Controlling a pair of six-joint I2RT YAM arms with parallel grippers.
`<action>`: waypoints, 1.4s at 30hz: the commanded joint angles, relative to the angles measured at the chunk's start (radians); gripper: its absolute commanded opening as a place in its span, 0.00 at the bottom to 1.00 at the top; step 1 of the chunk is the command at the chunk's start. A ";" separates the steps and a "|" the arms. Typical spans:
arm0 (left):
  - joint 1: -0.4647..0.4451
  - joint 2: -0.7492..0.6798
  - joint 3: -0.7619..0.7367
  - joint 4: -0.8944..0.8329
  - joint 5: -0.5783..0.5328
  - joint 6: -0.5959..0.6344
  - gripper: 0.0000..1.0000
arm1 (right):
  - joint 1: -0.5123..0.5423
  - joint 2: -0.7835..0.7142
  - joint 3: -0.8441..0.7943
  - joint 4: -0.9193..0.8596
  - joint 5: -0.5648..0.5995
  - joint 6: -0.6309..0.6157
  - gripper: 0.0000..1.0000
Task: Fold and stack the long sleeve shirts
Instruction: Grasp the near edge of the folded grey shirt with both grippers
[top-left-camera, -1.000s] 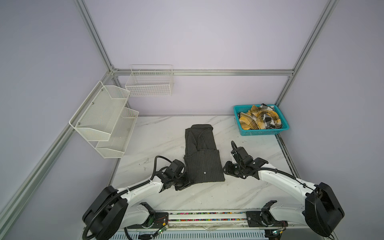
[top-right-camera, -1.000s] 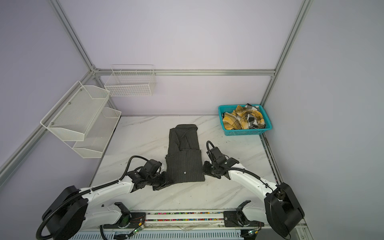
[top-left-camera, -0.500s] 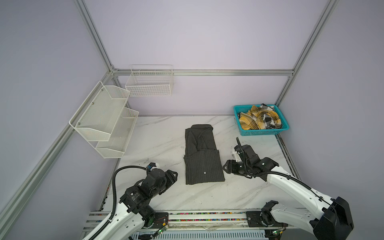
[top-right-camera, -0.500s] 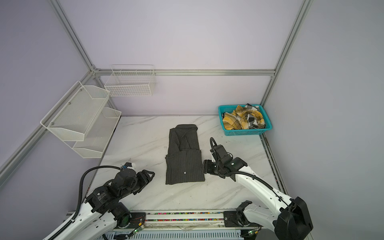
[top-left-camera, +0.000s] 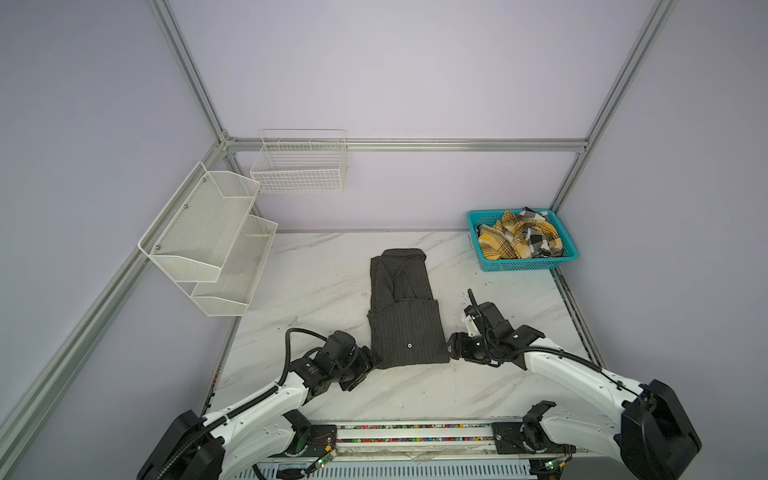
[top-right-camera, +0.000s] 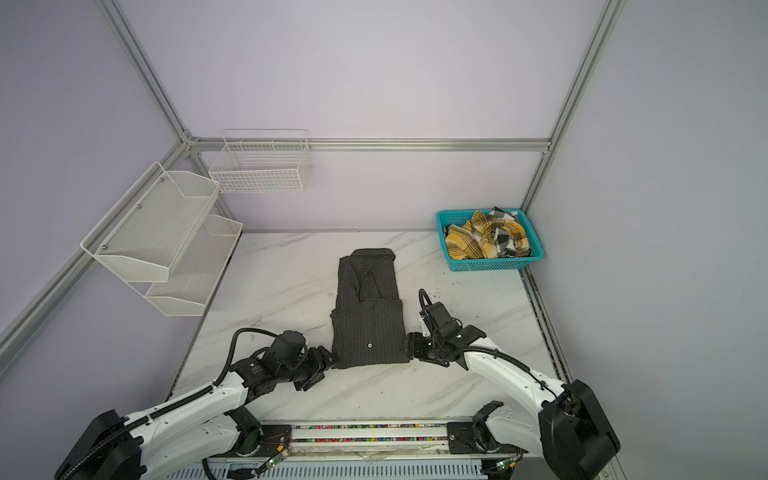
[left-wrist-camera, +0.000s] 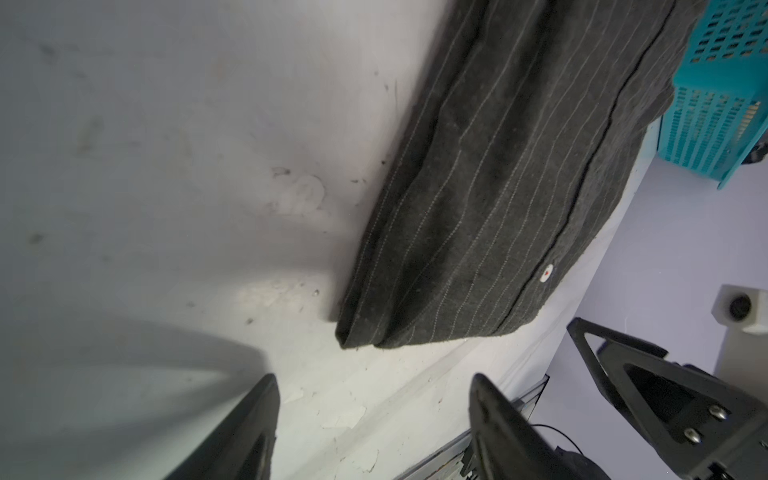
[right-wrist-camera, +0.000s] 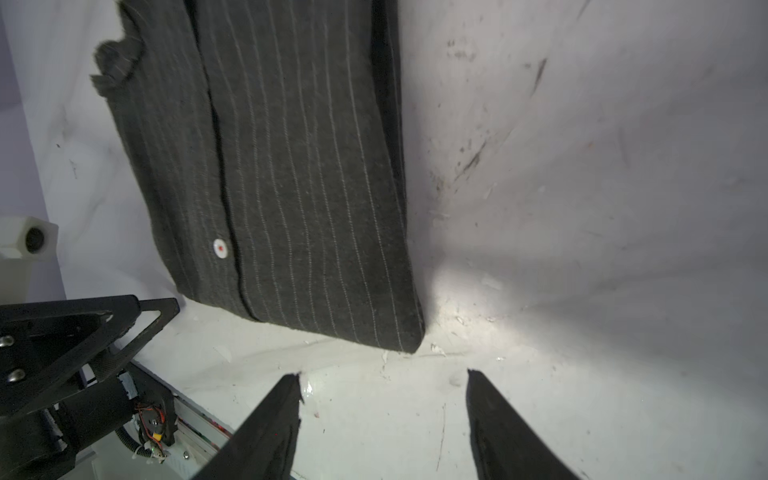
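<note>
A dark charcoal pinstriped shirt (top-left-camera: 405, 320) (top-right-camera: 370, 316) lies folded into a narrow rectangle in the middle of the marble table, with one light button on its near part. My left gripper (top-left-camera: 375, 361) (top-right-camera: 329, 360) sits low at its near left corner, open and empty. In the left wrist view the left gripper (left-wrist-camera: 374, 380) stands just short of the shirt's corner (left-wrist-camera: 498, 187). My right gripper (top-left-camera: 451, 351) (top-right-camera: 411, 349) is at the near right corner, also open and empty, its gap (right-wrist-camera: 382, 374) facing the cloth (right-wrist-camera: 282, 166). The plaid shirt (top-left-camera: 519, 239) (top-right-camera: 486, 239) lies crumpled in the teal basket (top-left-camera: 528, 264) (top-right-camera: 494, 264).
White mesh shelves (top-left-camera: 208, 241) hang on the left wall and a wire basket (top-left-camera: 299, 166) on the back wall. The teal basket stands at the far right corner of the table. The arms' base rail (top-left-camera: 415, 432) runs along the front edge.
The left arm drew back from the shirt half a second ago and is now again at its near left corner. The right gripper has stayed by the near right corner.
</note>
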 joint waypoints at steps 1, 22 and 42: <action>0.038 0.078 0.013 0.138 0.154 0.051 0.62 | -0.033 0.059 -0.009 0.082 -0.060 0.034 0.61; 0.248 0.321 0.051 0.131 0.309 0.230 0.50 | -0.134 0.105 -0.108 0.203 -0.206 0.047 0.46; 0.248 0.402 -0.010 0.245 0.328 0.207 0.34 | -0.158 0.192 -0.207 0.352 -0.279 0.058 0.27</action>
